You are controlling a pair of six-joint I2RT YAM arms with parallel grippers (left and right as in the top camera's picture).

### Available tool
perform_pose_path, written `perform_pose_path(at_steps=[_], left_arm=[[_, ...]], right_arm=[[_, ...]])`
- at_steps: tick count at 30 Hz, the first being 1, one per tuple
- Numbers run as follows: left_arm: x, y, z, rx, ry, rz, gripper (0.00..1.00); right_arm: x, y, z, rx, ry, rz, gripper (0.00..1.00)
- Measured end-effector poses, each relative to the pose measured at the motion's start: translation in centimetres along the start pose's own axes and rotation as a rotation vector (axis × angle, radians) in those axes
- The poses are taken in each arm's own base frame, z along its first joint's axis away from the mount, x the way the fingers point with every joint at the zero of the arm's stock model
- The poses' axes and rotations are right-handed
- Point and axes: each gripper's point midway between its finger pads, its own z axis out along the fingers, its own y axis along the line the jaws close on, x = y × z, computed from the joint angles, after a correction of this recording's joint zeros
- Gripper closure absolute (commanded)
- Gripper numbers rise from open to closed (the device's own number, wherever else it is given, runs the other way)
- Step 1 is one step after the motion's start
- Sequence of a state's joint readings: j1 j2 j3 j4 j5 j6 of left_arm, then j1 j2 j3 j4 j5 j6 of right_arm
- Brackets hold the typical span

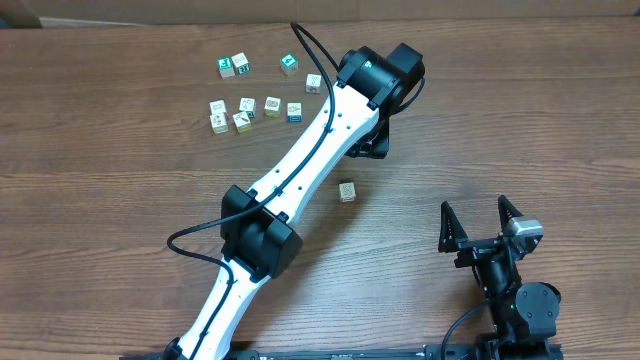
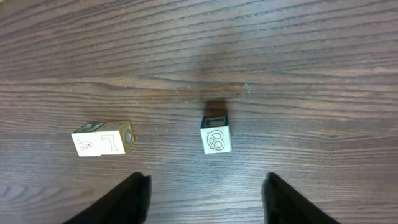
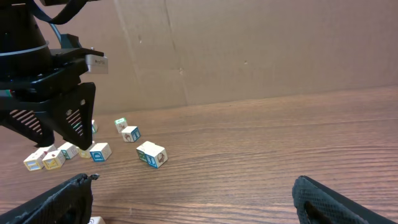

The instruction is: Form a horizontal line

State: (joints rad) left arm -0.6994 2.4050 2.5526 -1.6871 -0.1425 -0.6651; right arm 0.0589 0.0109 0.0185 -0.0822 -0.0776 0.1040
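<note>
The black two-finger left gripper (image 2: 206, 180) points down at the brown wood-grain table (image 1: 120, 200). Its jaws stand moderately apart and hold nothing, with only bare table between the fingertips. In the overhead view it is mostly hidden under the black wrist of the white left arm (image 1: 300, 160).

The horizontal line of four small pale wooden cubes with tiny printed pictures (image 1: 272, 106) lies on the table to the picture-left of the left gripper and a little farther from the robot, well clear of the fingers. The four cubes sit in a rough row with small gaps between them, not touching. The end cube nearest the left gripper sits slightly lower than the others. Two more pale cubes (image 1: 230, 122) lie just beside the row's far end, on its near side. Four loose cubes, two of them green-faced (image 1: 289, 64), are scattered beyond the row, farther still from the left gripper.

In the left wrist view, a pale cube with a pretzel-like outline (image 2: 216, 134) stands just ahead of the left gripper's fingers, in line with the gap but outside it. A pale lettered block (image 2: 102, 138) lies off to one side; whether it is one cube or two I cannot tell. From overhead, a lone pale cube (image 1: 346, 190) sits near the left gripper on the robot's side.

The black right gripper (image 1: 476, 210) is spread wide and empty, well apart from the left gripper.
</note>
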Motion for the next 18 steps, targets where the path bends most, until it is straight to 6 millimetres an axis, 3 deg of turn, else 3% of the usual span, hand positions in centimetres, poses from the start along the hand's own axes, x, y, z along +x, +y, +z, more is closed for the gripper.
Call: perform_pose_path(at_steps=[4, 6, 18], left_arm=[[0.03, -0.05, 0.00, 0.003, 0.002, 0.012, 0.70], [0.03, -0.07, 0.00, 0.004, 0.002, 0.012, 0.71], [-0.40, -0.54, -0.01, 0.024, -0.015, 0.011, 0.55]], right_arm=[[0.01, 0.00, 0.00, 0.000, 0.000, 0.000, 0.00], [0.00, 0.00, 0.00, 0.000, 0.000, 0.000, 0.00], [0.01, -0.01, 0.00, 0.000, 0.000, 0.000, 0.00]])
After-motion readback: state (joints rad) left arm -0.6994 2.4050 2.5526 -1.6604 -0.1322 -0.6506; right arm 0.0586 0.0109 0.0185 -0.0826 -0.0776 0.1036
